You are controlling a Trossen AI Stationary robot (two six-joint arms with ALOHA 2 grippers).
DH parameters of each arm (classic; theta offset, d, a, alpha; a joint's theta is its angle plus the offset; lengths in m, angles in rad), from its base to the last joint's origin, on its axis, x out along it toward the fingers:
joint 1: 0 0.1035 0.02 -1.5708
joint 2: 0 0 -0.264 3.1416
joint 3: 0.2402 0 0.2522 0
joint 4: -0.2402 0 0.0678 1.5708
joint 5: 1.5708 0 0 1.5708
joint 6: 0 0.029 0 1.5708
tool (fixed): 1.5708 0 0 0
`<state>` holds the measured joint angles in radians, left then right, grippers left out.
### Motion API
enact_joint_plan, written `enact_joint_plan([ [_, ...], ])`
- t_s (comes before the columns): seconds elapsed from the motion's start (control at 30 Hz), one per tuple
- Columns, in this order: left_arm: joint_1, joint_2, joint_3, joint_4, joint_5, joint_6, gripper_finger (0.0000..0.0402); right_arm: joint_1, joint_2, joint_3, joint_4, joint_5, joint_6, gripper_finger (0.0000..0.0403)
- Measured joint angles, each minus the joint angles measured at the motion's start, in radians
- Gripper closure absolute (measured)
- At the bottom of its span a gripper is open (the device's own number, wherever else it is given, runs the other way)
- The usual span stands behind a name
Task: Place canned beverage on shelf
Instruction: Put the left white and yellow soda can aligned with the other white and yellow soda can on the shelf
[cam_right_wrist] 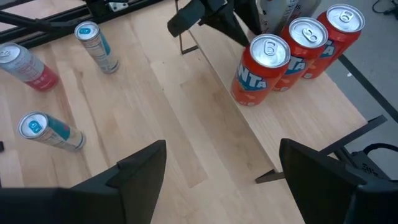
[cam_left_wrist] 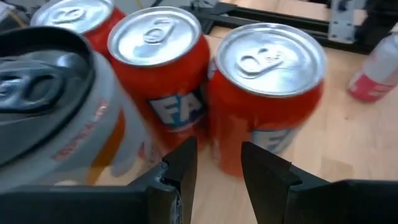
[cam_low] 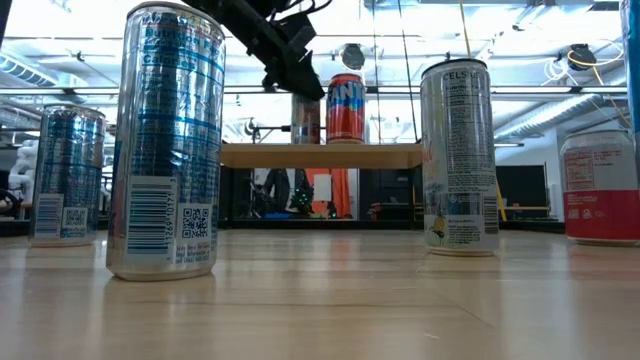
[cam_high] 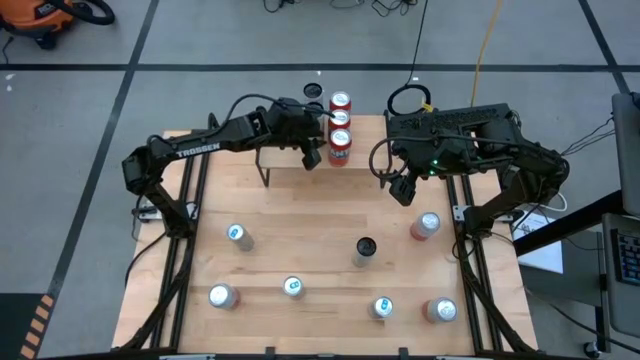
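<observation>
Quickly —
cans: three orange cans, smooth cylinders with shiny metal lids, upright in a row on shelf, just ahead of left jaws
shelf: light wood board, thin black legs
left jaws: slightly parted, holding nothing
right jaws: wide apart, empty, above counter, cans well ahead

The left arm stretches from its base at the table's left edge diagonally toward the far middle, elbow bent, wrist angled down. Its left gripper hangs there with fingers parted by a narrow gap, nothing between them. The right arm folds back on itself over the far right side, its right gripper pointing down and inward, fingers spread wide and empty.
</observation>
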<state>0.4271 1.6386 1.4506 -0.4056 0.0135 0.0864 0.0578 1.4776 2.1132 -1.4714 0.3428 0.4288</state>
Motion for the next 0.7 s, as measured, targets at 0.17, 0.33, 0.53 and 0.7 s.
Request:
enact_joint_plan([
  [0.17,0.001,-0.001,0.000,0.006,-0.049,0.001,0.0275,0.000,0.000,0.000,0.000,-0.002,0.007,0.0112],
  [0.33,0.005,-0.001,0.000,0.006,-0.049,0.006,0.0275,0.000,0.000,0.000,0.000,-0.002,0.007,0.0112],
  [0.53,0.005,-0.001,0.000,0.004,-0.074,0.008,0.0275,0.000,0.000,0.000,0.001,-0.002,0.015,0.0112],
  [0.7,0.006,-0.001,0.000,0.004,-0.094,0.022,0.0275,0.000,0.000,0.000,0.001,-0.003,0.016,0.0112],
])
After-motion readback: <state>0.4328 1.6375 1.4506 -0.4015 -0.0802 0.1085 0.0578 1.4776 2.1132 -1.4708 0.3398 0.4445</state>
